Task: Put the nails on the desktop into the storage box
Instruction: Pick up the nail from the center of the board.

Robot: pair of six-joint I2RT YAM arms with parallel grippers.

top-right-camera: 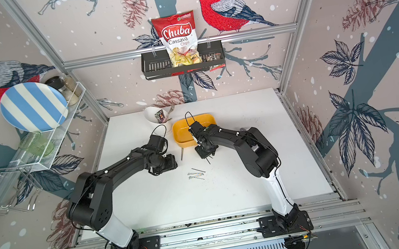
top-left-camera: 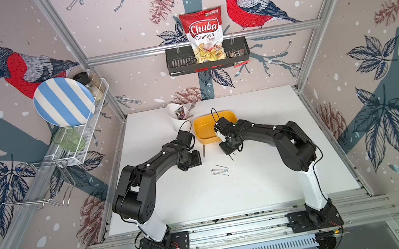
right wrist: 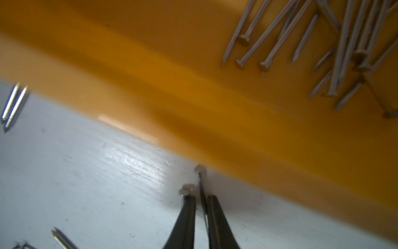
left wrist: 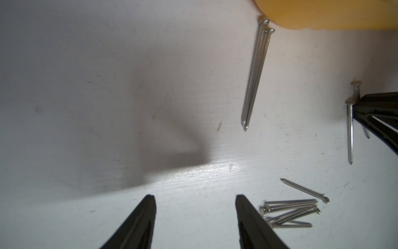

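Gripping few nails [right wrist: 187,189] in right gripper [right wrist: 201,198], box [right wrist: 193,120] just ahead. Left gripper [left wrist: 195,197] spread, empty. Stiff, light, slick: likely best pinched mid-shaft, bundled.

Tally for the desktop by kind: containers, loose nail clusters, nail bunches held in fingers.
Containers: 2, storage box and white cup
Loose nail clusters: 2, pair by the box and pile
Held nail bunches: 1, in the fingers of the right gripper
Total: 5
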